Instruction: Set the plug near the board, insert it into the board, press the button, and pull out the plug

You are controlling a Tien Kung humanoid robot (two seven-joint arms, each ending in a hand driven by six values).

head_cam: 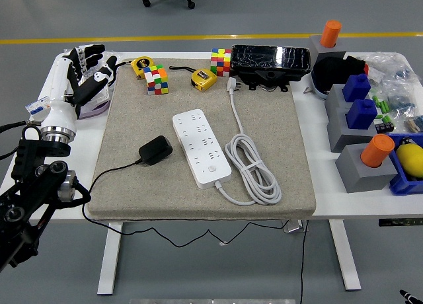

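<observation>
My left hand (pixel 89 69) rests open and empty. The black plug (pixel 155 149) looks light, rigid, smooth; I judge gripping its sides best, cord trailing.

The left arm comes in from the lower left corner, about eight o'clock, its black jointed links rising into a white forearm that points toward twelve o'clock. The left hand (pixel 89 69) sits at the arm's far end, near ten o'clock of the view, fingers (pixel 92 51) apparently loosely extended and holding nothing, though they are small here.
</observation>
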